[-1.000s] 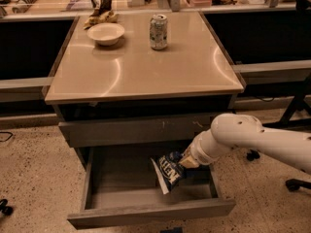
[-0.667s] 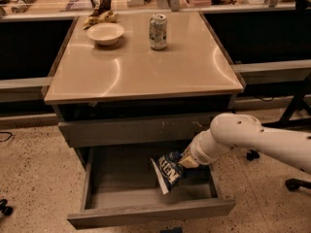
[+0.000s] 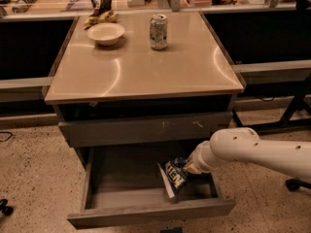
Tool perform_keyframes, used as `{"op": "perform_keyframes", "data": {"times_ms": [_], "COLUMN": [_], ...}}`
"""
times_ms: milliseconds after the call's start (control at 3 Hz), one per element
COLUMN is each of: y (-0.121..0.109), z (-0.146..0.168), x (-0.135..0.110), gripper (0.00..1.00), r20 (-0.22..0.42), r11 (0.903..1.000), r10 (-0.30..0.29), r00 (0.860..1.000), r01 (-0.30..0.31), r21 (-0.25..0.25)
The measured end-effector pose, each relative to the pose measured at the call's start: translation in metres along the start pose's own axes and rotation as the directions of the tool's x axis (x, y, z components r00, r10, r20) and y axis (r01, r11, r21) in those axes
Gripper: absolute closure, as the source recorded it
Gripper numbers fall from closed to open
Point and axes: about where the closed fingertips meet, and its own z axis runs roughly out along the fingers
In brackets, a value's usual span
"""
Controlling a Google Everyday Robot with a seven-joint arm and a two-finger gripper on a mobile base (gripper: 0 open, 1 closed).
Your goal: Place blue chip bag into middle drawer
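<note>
Most of the job looks done: the blue chip bag (image 3: 174,176) hangs tilted from my gripper inside the open middle drawer (image 3: 146,214), low and right of centre in the frame. My gripper (image 3: 187,168) sits against its upper right side, down in the drawer. It is clamped on the bag, and what seems left is letting go and drawing out

The middle drawer (image 3: 146,215) stands pulled open beneath a scratch-marked drawer front (image 3: 146,128). Inside the drawer, toward its right side, the blue chip bag (image 3: 172,178) hangs tilted, held by the gripper. The gripper (image 3: 186,167) reaches over the drawer's right wall to the bag's upper end. Above the drawer, a soda can (image 3: 158,31) and a white bowl (image 3: 105,33) sit on the cabinet top (image 3: 146,72).
</note>
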Motion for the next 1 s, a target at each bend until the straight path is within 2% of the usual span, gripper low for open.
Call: {"op": "perform_keyframes", "data": {"times_ms": [333, 667, 1000], "y": [-0.011, -0.02, -0.025], "z": [0.031, 0.061, 0.088], "x": [0.01, 0.012, 0.008], "gripper": [1.0, 1.0, 1.0], "r20": [0.049, 0.11, 0.167], "r11": [0.9993, 0.9992, 0.9998], "r10": [0.003, 0.005, 0.011], "r00": [0.999, 0.994, 0.986], "r01": [-0.005, -0.009, -0.014], "r21": [0.036, 0.039, 0.017]}}
